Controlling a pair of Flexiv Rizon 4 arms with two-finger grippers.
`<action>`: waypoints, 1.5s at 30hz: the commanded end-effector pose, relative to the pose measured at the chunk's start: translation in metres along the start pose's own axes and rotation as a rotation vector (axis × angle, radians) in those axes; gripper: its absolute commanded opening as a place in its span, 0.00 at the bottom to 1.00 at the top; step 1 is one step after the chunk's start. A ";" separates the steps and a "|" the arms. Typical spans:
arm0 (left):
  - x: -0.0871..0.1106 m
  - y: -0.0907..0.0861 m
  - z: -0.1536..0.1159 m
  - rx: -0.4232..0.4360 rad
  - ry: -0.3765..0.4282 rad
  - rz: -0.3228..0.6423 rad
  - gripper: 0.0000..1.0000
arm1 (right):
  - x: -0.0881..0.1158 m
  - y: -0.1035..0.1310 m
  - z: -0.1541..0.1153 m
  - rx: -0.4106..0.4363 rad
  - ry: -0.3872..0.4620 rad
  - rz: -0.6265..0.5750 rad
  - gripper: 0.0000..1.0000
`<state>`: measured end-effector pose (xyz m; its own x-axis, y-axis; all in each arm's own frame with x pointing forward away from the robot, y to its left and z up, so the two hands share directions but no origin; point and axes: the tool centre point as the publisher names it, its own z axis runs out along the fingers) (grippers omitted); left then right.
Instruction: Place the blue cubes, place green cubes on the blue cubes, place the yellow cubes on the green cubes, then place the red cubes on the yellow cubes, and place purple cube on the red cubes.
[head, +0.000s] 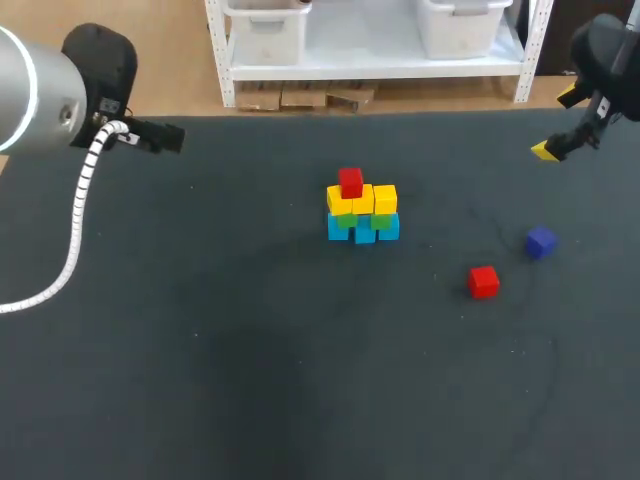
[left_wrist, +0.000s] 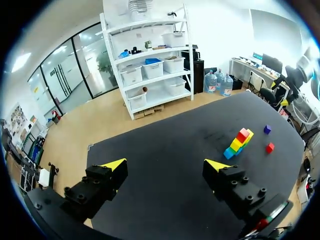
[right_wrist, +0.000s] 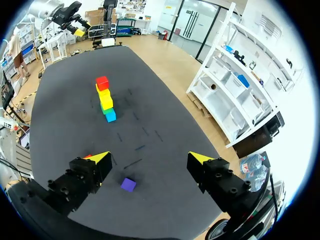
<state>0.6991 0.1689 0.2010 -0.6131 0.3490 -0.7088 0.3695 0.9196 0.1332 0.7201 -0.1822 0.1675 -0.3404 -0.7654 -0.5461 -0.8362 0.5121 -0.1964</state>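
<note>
The black table fills most of the head view. At its far left corner is the left arm, and at its far right corner the right arm, both well back from the cubes. In its own wrist view the left gripper has its yellow-tipped fingers spread wide with nothing between them. The right gripper is likewise spread and empty. Near the middle of the table stands the stack: a row of blue cubes at the bottom, green cubes on them, yellow cubes above, and one red cube on top, towards the stack's left. To the right of the stack, apart from it, the loose red cube and the purple cube lie on the table near each other. In the right wrist view the purple cube sits under the gap between the fingers.
</note>
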 end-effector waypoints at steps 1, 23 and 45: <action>0.000 0.002 0.000 0.008 -0.001 0.001 1.00 | 0.000 0.001 0.001 0.002 0.000 0.001 1.00; 0.000 0.002 0.000 0.008 -0.001 0.001 1.00 | -0.008 0.093 0.016 -0.206 0.245 -0.410 1.00; 0.000 0.002 0.000 0.008 -0.001 0.001 1.00 | 0.058 0.169 0.087 -0.456 0.423 -0.641 1.00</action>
<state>0.6989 0.1691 0.2010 -0.6131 0.3488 -0.7089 0.3696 0.9196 0.1328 0.5840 -0.1194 0.0485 0.2033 -0.9721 -0.1172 -0.9787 -0.2054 0.0056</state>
